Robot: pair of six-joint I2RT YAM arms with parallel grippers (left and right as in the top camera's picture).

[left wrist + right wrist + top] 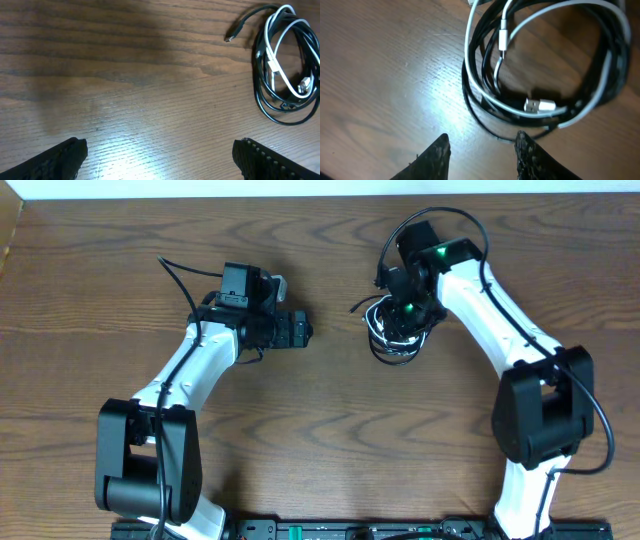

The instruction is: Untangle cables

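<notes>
The black cable (265,102) and the white cable (274,60) lie coiled together in one tangled loop on the wooden table. The loop shows under the right arm in the overhead view (392,340) and fills the right wrist view, with the black cable (480,107) and the white cable (490,97) side by side there. A white USB plug (539,105) rests inside the loop. My right gripper (482,145) is open, just above the table at the loop's edge, holding nothing. My left gripper (160,155) is open and empty, well left of the loop.
The black cable's free plug end (229,38) sticks out to the upper left of the loop. The wooden table (320,440) lies between the two arms. The arm bases stand at the front edge.
</notes>
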